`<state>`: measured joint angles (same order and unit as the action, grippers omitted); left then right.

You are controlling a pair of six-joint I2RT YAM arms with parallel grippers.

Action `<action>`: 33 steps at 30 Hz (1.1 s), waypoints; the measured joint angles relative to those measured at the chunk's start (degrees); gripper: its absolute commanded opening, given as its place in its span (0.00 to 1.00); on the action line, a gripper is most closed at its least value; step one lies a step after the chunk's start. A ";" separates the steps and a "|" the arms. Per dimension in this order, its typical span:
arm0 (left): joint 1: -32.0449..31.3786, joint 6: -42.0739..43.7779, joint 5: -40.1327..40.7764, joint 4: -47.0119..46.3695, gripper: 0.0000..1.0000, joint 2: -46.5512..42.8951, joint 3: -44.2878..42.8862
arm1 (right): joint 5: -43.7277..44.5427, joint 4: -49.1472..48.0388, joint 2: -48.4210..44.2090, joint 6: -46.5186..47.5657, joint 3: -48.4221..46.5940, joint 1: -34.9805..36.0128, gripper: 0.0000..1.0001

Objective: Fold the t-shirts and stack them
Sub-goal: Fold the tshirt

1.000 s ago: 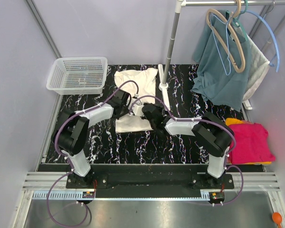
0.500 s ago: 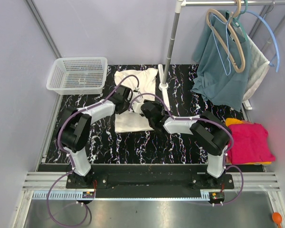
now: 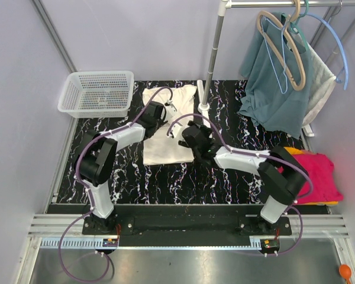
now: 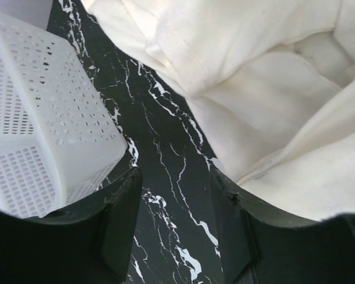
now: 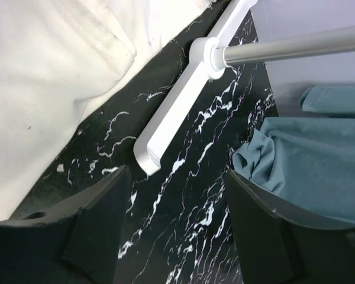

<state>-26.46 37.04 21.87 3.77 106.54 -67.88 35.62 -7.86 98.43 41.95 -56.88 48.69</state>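
Black marbled table (image 3: 165, 177), cream t-shirt (image 3: 165, 151) lying mid-table, your left gripper (image 4: 174, 186) and right gripper (image 5: 177, 177) at its edges, both jaws parted and empty, pink t-shirt (image 3: 316, 174) at the right edge.

Bright even light; soft shadows; wrist views sharp.

T-shirts, three: one cream t-shirt (image 3: 163, 151) just left of the rack pole (image 3: 212, 56), one magenta-pink t-shirt (image 3: 313, 177) well right of the pole, one orange t-shirt (image 3: 291, 151) under the pink. Basket (image 3: 97, 92), one, far left of the pole. Teal garment (image 3: 272, 89), one, right of the pole. Tan hanger (image 3: 284, 50), one; blue hangers (image 3: 338, 44), two as far as I can tell. Claws, two: left claw (image 4: 174, 195), right claw (image 5: 177, 195).
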 measured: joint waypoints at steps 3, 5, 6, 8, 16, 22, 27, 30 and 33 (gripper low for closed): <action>0.24 -0.02 0.15 0.76 0.67 -1.51 0.02 | -2.10 3.26 -4.52 -2.58 0.81 0.00 0.78; 0.26 -0.02 -0.55 1.81 0.72 -3.63 0.44 | -3.50 5.33 -6.82 -4.17 1.33 0.00 0.80; 0.28 0.04 -1.11 2.43 0.75 -5.31 1.18 | -4.09 6.08 -7.58 -4.72 1.66 0.00 0.81; 0.33 0.17 -2.91 4.09 0.86 -9.03 3.43 | -5.81 7.65 -9.05 -5.97 2.80 0.00 0.88; 0.61 3.89 -18.60 18.73 0.91 -22.01 11.52 | -10.78 11.58 -12.26 -8.22 8.98 0.02 0.99; 0.59 7.74 -27.67 30.42 0.95 -22.93 14.64 | -11.19 12.90 -16.48 -8.92 10.23 0.02 1.00; 0.59 8.52 -30.53 33.66 0.94 -22.93 16.85 | -11.13 13.55 -17.68 -9.62 10.23 0.02 1.00; 0.59 8.61 -31.30 33.77 0.94 -22.51 16.90 | -11.15 14.34 -17.70 -10.34 10.23 0.02 1.00; 0.61 8.61 -31.67 33.29 0.94 -20.35 16.83 | -11.17 14.80 -17.70 -10.84 10.23 0.04 0.99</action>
<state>-25.85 45.65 -9.80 37.06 86.19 -51.05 24.45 6.94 80.73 31.11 -46.65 48.73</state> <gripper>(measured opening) 0.943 0.993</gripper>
